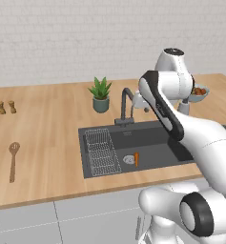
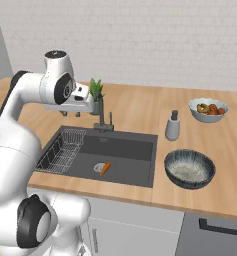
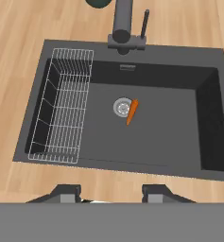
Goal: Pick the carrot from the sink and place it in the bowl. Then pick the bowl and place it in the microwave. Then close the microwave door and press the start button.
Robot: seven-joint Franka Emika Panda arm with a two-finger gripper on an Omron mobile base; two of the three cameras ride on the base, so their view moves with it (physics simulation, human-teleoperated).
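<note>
Our gripper [image 3: 111, 194], jaws apart and empty, hangs above the sink [image 3: 208, 118]; the carrot [image 3: 132, 111] lies below it, long axis near-to-far.

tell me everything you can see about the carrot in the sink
The carrot is a short, slim orange stick that tapers to a point at one end. It looks smooth and plain, with no greens. It lies flat on the dark grey floor of the sink, right beside the round drain and overlapping its edge, about mid-basin. The wire rack sits apart from it on one side. Nothing grips it; the gripper's fingers hover well above.
</note>
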